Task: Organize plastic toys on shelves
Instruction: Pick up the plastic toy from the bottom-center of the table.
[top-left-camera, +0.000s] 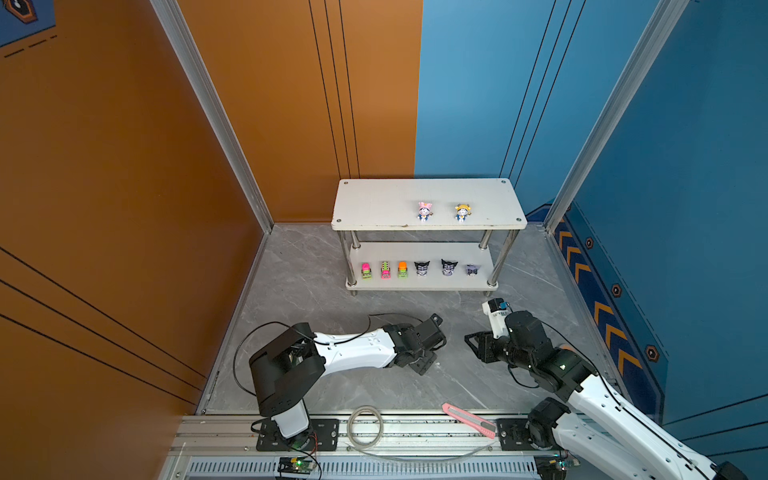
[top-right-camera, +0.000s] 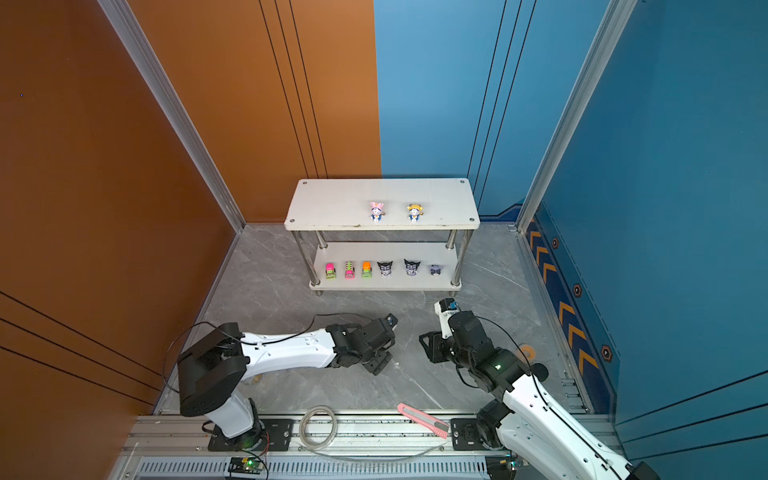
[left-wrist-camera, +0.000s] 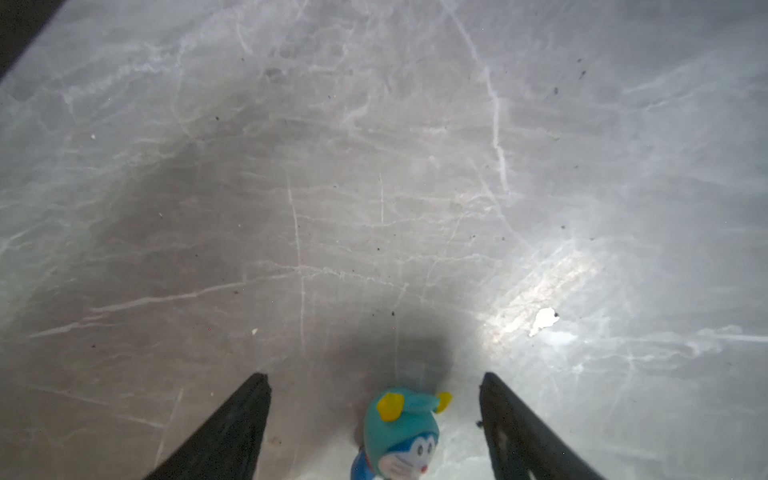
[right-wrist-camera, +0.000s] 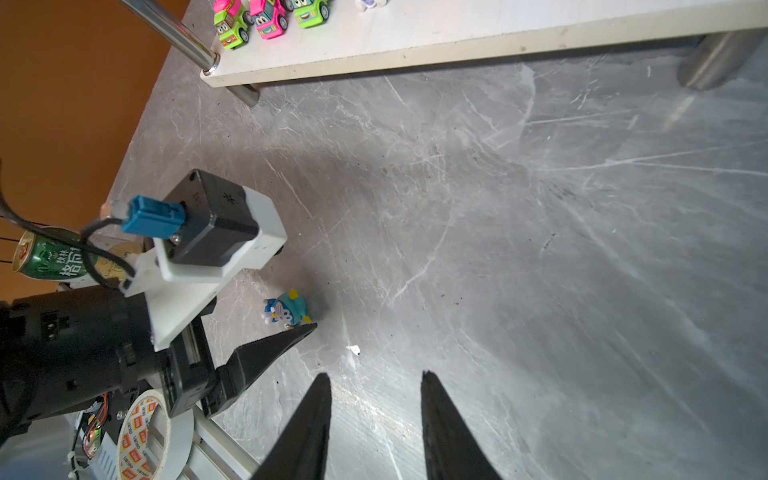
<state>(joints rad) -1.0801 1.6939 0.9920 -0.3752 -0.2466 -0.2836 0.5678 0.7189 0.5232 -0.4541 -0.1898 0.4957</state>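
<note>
Left gripper (left-wrist-camera: 374, 375), jaws spread wide, straddles the teal-hatted figurine (left-wrist-camera: 401, 432) untouched; closing should come next, then the shelves (top-left-camera: 374, 203) at twelve o'clock. Right gripper (right-wrist-camera: 376, 374) hangs empty, jaws partly apart.

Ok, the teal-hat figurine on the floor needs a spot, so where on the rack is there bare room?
The top board is bare on its left half, up to the pink-hat figurine, with a narrower gap between that and the yellow-hat figurine. The lower board is crowded: trucks and dark figurines fill its front row.
</note>
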